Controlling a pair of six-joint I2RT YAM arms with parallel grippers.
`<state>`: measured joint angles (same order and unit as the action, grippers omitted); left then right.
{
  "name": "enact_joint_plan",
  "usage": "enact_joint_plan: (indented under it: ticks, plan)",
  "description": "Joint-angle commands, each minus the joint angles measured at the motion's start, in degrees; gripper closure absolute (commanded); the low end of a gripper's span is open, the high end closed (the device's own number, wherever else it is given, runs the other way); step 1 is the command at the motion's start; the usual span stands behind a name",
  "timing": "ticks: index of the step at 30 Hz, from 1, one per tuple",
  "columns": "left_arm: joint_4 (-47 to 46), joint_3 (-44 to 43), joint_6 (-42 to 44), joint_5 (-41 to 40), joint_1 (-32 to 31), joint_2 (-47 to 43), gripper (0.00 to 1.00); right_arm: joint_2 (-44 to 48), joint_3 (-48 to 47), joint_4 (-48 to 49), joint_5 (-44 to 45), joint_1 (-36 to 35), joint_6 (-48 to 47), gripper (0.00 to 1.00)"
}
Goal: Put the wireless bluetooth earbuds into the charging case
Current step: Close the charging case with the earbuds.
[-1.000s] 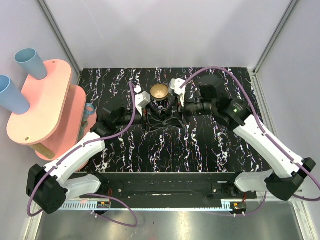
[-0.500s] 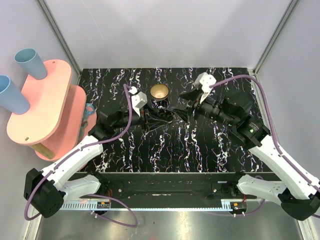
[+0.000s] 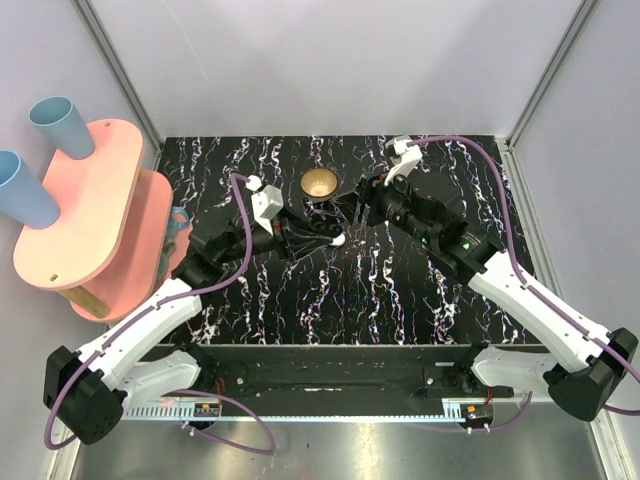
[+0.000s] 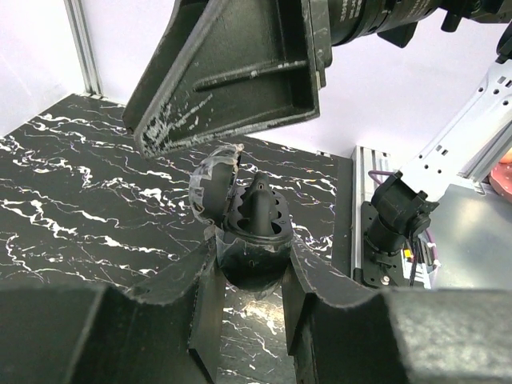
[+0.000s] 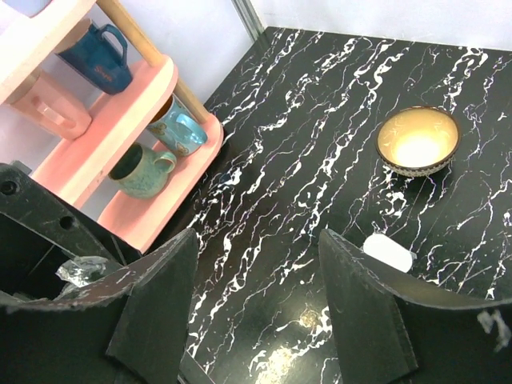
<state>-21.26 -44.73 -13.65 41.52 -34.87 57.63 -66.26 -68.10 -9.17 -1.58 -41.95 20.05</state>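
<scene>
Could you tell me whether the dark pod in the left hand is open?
Open: the pod has its lid tilted back, inside exposed.

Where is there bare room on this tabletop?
Free: near tabletop between left arm and right arm; far left corner by the pink shelf. Crowded: mid-table, where the bowl, the right gripper and the left gripper, shut on a dark pod, cluster.

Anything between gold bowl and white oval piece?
No. Bare black marbled tabletop separates round gold-brown bowl and small glossy white oval piece, per right wrist view.
</scene>
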Motion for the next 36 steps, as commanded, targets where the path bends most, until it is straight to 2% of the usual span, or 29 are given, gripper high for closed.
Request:
enact_joint_plan:
  ticks: [1,20,29,31,36]
  plan:
    - [-5.5,0.7,-1.1,-1.5,-0.2,-1.5,0.93,-0.1,-1.8,3.1,0.3,-0.1,2.1,0.3]
    - [-7.5,1.1,-1.3,-0.9,-0.2,-1.9,0.93,-5.9,-4.9,2.0,-13.9,-0.1,1.1,0.28]
    - [-7.0,1.7,-1.0,-2.7,-0.2,-3.2,0.92,-5.9,-4.9,1.4,-13.4,-0.1,0.5,0.27]
    - [-5.5,1.5,-0.9,-5.2,-0.2,-3.2,0.92,-5.1,-4.8,0.8,-12.0,0.0,-0.8,0.27]
    - [0.9,1.3,0.1,-14.1,-0.2,-4.2,0.92,-0.5,-3.3,0.6,3.8,0.0,-4.1,0.24]
